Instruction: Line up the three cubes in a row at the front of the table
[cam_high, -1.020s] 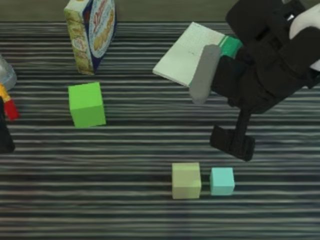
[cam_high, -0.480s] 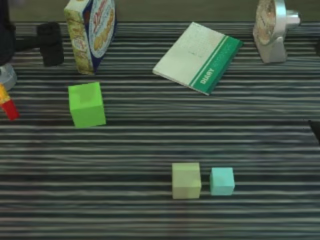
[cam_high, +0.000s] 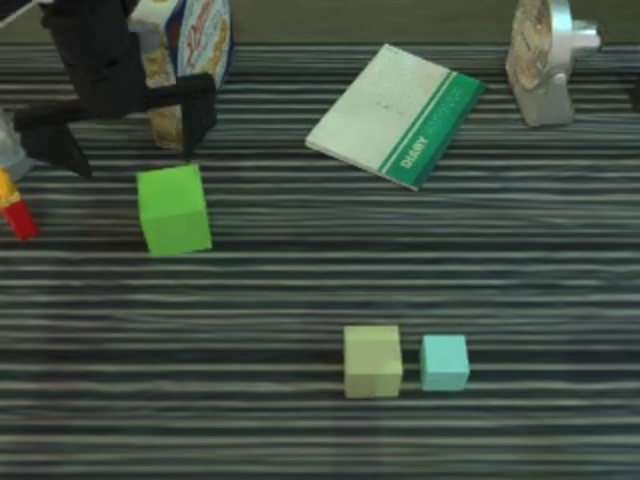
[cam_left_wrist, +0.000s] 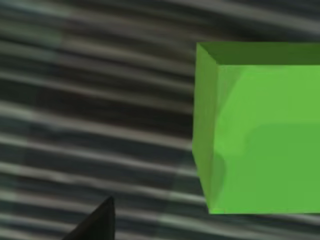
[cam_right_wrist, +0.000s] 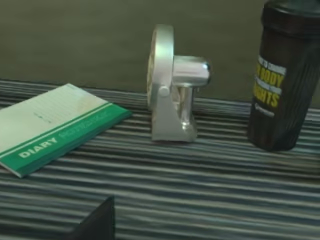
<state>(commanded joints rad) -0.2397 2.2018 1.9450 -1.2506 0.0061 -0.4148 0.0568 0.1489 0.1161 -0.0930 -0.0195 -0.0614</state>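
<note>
Jaws spread wide, left gripper (cam_high: 122, 135) hovers behind the green cube (cam_high: 174, 209).

I see a striped tabletop (cam_high: 300, 290), thin black, grey and white bands running across it. On its left half a large green cube (cam_high: 174, 208) rests, with a printed cracker box (cam_high: 180, 65) upright behind it. A red item (cam_high: 18, 215) pokes in at the left edge. Toward the front, an olive-yellow cube (cam_high: 372, 360) and a small cyan cube (cam_high: 444, 361) sit just beside each other. At the back lie a white diary with a green spine (cam_high: 395, 115), a silver metal object (cam_high: 543, 60) and, in the right wrist view, a dark bottle (cam_right_wrist: 287, 75).
</note>
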